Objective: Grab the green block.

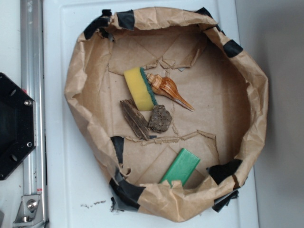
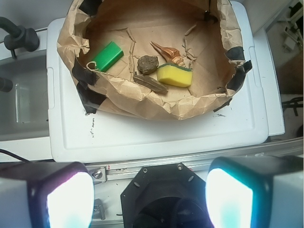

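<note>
The green block [image 1: 180,167] [image 2: 108,56] is a flat bright-green slab lying inside the brown paper basin [image 1: 80,90] [image 2: 142,102], close to its taped rim. In the wrist view my gripper [image 2: 148,197] is open, its two glowing fingers [image 2: 69,199] wide apart with nothing between them. It hovers well back from the basin, above the black robot base [image 2: 161,190]. The exterior view does not show the gripper.
Inside the basin lie a yellow sponge with a dark-green layer [image 1: 140,88] [image 2: 174,75], a seashell [image 1: 167,88] [image 2: 167,51], a grey rock [image 1: 160,118] [image 2: 147,64] and a piece of wood [image 1: 135,118] [image 2: 149,83]. The basin stands on a white lid [image 1: 71,180] [image 2: 156,133]. A metal rail [image 1: 31,57] runs alongside.
</note>
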Robot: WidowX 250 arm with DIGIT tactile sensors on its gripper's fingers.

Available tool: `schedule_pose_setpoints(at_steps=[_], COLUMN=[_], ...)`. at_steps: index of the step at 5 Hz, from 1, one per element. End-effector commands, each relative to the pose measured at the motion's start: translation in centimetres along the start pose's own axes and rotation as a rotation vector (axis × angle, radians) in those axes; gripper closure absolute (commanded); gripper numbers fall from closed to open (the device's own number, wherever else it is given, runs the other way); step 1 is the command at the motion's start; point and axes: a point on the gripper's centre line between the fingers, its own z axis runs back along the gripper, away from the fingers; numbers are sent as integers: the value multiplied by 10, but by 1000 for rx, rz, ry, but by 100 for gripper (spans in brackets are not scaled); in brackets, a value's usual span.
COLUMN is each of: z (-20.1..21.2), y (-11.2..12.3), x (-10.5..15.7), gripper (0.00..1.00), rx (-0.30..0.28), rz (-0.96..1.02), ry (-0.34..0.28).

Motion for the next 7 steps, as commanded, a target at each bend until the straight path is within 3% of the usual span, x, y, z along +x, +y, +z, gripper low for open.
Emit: schedule_pose_setpoints(at_steps=[1,2,4,5,6,7], z=[0,-23,-60,-99,-142,-165], y=[0,7,3,2,5,-7], x=[0,31,83,104,111,117], gripper=[0,0,0,0,0,0], rx=[0,-19,-55,-49,-86,-156], rz=[0,179,411,553,678,726], ry=[0,-83,-70,-12,33,114])
